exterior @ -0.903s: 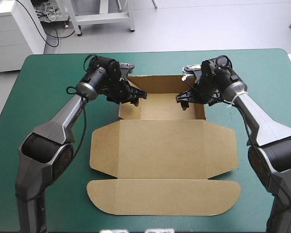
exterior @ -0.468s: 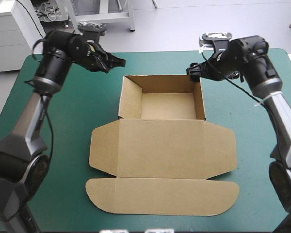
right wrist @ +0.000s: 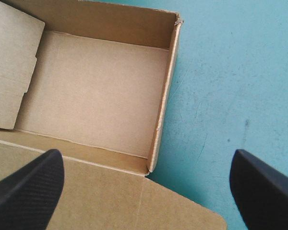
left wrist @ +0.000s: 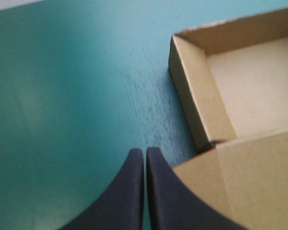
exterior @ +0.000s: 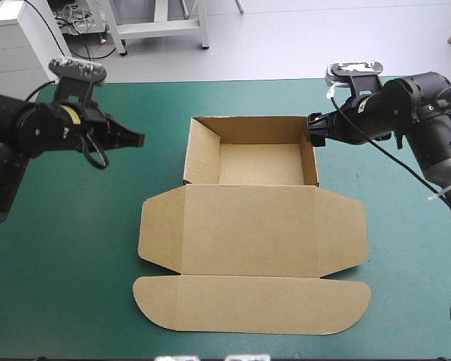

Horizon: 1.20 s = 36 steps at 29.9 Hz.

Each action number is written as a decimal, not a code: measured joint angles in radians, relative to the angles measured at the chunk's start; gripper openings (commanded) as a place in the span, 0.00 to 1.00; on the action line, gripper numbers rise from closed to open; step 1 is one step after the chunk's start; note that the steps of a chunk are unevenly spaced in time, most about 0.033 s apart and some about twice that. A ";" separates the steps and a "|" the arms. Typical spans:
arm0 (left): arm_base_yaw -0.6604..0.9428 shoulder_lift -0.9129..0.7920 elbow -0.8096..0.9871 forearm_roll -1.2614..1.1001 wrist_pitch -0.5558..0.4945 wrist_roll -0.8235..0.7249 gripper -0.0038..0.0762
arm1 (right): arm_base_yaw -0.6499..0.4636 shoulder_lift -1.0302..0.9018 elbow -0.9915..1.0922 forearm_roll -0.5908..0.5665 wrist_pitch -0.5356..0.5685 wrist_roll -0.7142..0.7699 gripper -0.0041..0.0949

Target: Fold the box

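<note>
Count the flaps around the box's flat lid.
3 on the brown cardboard box: a left flap, a right flap, and a long rounded flap at the near edge.

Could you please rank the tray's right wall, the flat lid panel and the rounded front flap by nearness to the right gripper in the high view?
1. Tray's right wall, beside the right gripper.
2. Flat lid panel, in front of the tray.
3. Rounded front flap, nearest the robot.

Left wrist view: box cut off, only the wall toward the surface's left edge, part of the back wall and floor, and a piece of lid showing, soft focus. Right wrist view: lid mostly out of frame. High view: right pincer too small and dark to read its opening
</note>
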State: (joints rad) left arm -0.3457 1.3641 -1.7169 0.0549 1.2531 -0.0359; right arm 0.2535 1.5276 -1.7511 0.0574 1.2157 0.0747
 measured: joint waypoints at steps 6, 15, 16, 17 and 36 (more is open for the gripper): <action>0.000 -0.210 0.333 -0.018 0.000 0.003 0.04 | 0.000 0.071 0.001 0.000 -0.025 0.004 0.91; 0.000 -0.548 0.675 -0.035 -0.088 0.003 0.04 | 0.000 0.269 0.005 0.014 -0.092 0.004 0.91; 0.000 -0.579 0.706 -0.036 -0.099 0.003 0.04 | 0.000 0.291 0.007 0.015 -0.096 0.004 0.91; 0.000 -0.602 0.730 -0.037 -0.108 0.003 0.04 | 0.000 0.313 0.008 0.017 -0.101 0.004 0.91; 0.000 -0.780 0.916 -0.060 -0.155 0.004 0.04 | 0.000 0.459 0.009 0.002 -0.176 0.004 0.91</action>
State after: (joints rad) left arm -0.3457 0.5842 -0.8004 -0.0054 1.0985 -0.0319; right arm 0.2535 1.9870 -1.7422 0.0595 1.0402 0.0786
